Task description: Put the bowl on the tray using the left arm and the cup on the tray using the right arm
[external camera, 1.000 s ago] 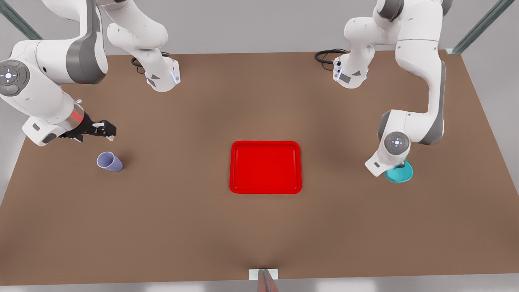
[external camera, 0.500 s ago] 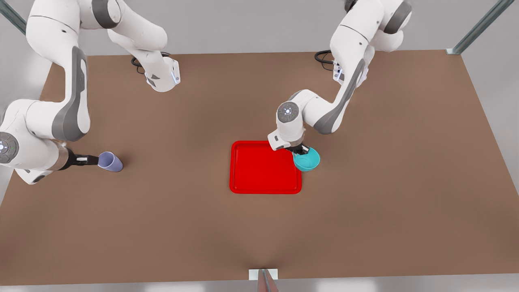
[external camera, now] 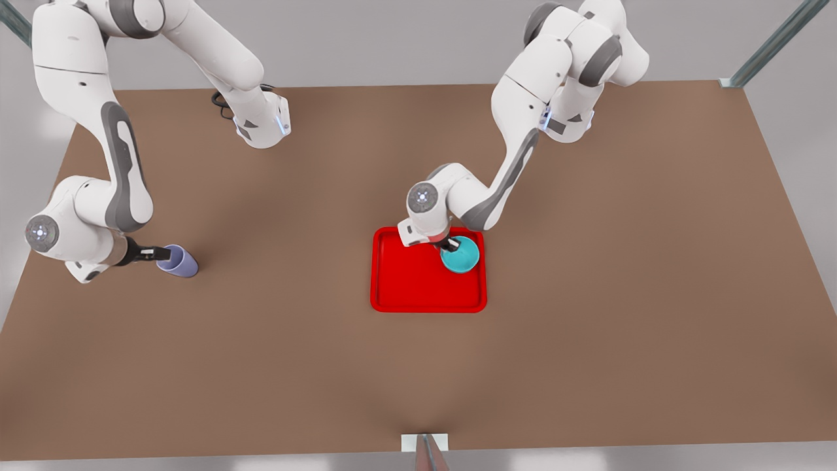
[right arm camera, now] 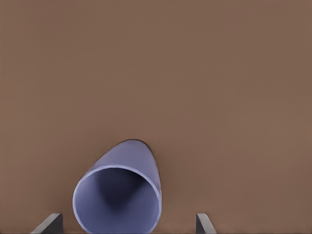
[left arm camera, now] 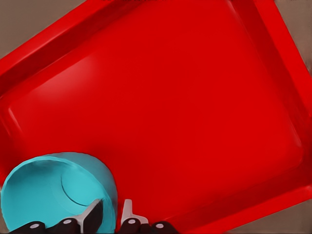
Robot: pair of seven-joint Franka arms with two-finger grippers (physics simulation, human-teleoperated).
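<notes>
The teal bowl (external camera: 462, 258) is over the far right part of the red tray (external camera: 405, 288). My left gripper (external camera: 450, 247) is shut on the bowl's rim, one finger inside and one outside, as the left wrist view shows with the bowl (left arm camera: 48, 190), the gripper (left arm camera: 111, 217) and the tray (left arm camera: 185, 97). Whether the bowl rests on the tray I cannot tell. The lavender cup (external camera: 180, 261) stands on the table at the front view's left. My right gripper (external camera: 157, 254) is open at its rim. In the right wrist view the cup (right arm camera: 119, 195) lies between the spread fingers (right arm camera: 49, 225).
The brown table (external camera: 294, 366) stretches wide around the tray. Both arm bases (external camera: 261, 124) stand at the far edge with black cables beside them. A small white marker (external camera: 425, 441) sits at the near edge.
The left arm carried the bowl from the table at the front view's right to over the tray. The right gripper came down and forward to the cup's rim.
</notes>
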